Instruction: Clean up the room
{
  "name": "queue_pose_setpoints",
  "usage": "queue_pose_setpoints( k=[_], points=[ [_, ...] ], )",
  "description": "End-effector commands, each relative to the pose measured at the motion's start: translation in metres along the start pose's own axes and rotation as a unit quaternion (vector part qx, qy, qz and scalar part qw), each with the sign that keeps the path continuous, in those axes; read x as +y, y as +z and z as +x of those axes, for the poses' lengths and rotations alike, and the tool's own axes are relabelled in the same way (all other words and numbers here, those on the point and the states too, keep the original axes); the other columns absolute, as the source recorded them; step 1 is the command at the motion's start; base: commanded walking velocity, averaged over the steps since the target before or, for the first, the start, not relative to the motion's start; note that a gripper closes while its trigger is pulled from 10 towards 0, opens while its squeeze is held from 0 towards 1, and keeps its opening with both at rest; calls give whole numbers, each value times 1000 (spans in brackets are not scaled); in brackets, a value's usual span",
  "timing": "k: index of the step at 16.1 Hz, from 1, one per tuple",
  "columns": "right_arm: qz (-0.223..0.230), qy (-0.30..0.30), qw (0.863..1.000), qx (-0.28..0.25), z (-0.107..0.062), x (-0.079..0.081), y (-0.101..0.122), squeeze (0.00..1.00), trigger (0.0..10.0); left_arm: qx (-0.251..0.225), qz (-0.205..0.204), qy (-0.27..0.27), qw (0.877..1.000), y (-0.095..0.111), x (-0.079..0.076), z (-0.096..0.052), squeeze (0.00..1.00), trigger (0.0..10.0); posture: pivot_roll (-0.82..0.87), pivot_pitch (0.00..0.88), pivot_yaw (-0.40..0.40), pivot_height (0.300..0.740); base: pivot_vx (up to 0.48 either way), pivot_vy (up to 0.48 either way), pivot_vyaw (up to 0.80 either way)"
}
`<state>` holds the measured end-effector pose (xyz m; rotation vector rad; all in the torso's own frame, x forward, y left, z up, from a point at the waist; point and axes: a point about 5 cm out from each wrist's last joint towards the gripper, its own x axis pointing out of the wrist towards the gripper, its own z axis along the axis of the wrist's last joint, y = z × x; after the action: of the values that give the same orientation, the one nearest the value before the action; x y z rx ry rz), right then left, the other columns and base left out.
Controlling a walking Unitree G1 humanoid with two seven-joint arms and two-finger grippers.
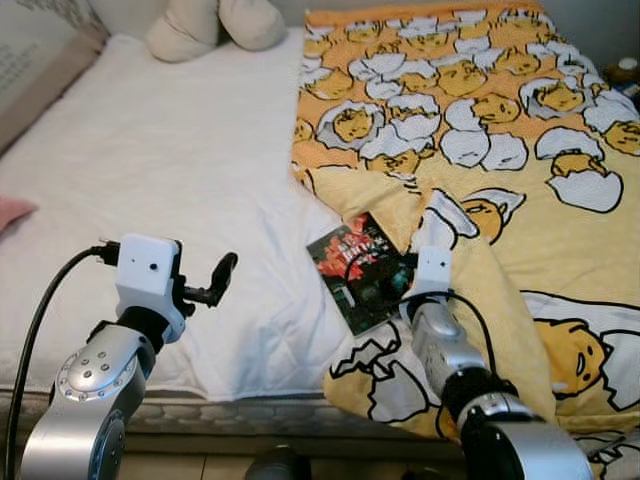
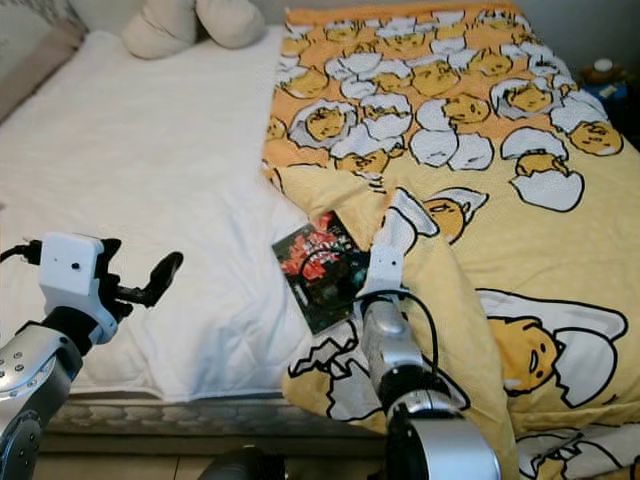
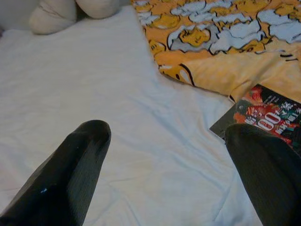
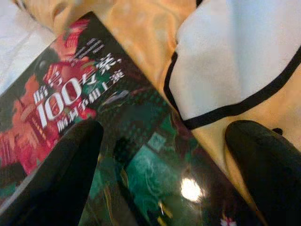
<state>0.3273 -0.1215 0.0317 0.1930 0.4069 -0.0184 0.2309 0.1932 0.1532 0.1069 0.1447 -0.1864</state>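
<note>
A glossy book (image 1: 358, 268) with a dark cover — red and green artwork, white printed characters and a large "100" — lay on the bed (image 1: 190, 180), at the edge where the white sheet met the yellow blanket (image 1: 520, 170). Its one side rested on the sheet, the other against the folded-back rim of the blanket, which was printed with cartoon egg figures outlined in black.

The right hand (image 4: 162, 174) was low over the book's near end, its two black fingers (image 4: 56, 179) spread wide. One finger sat over the dark cover, the other over the blanket's white-and-yellow print, and nothing was clamped between them. In the head views the right wrist's white camera block stood just beside the book's right edge, the silver arm reaching up from below.

The left hand (image 1: 215, 280) hovered above the bare white sheet, well to the left of the book. Its fingers (image 3: 70, 174) were wide apart too, and empty — the sheet showed between them, with the book's corner and the blanket's edge beyond one fingertip.

At the head of the bed a cream plush toy (image 1: 215, 25) lay against the sheet, near the blanket's top corner. A pink scrap (image 1: 12, 212) peeked in at the far left edge of the bed.
</note>
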Motion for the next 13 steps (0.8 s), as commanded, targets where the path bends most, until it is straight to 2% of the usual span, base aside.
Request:
queue_pose_setpoints(
  k=[1, 7, 8, 13],
  points=[
    [27, 13, 999, 14, 0, 7, -5, 0, 10000, 0, 4, 2, 1000, 3, 2, -2, 0, 10000, 234, 93, 120, 740, 0, 0, 0],
    [129, 79, 985, 82, -4, 19, -25, 0, 10000, 8, -10, 3, 1000, 1, -2, 0, 0, 10000, 210, 95, 113, 740, 0, 0, 0],
    [138, 100, 981, 93, -5, 23, -28, 0, 0, 12, -13, 1, 1000, 0, -3, 1, 0, 10000, 204, 96, 114, 740, 0, 0, 0],
    [171, 141, 973, 67, -3, 36, -14, 0, 0, 14, -15, 0, 1000, -2, -4, 5, 0, 10000, 193, 94, 114, 740, 0, 0, 0]
  ],
)
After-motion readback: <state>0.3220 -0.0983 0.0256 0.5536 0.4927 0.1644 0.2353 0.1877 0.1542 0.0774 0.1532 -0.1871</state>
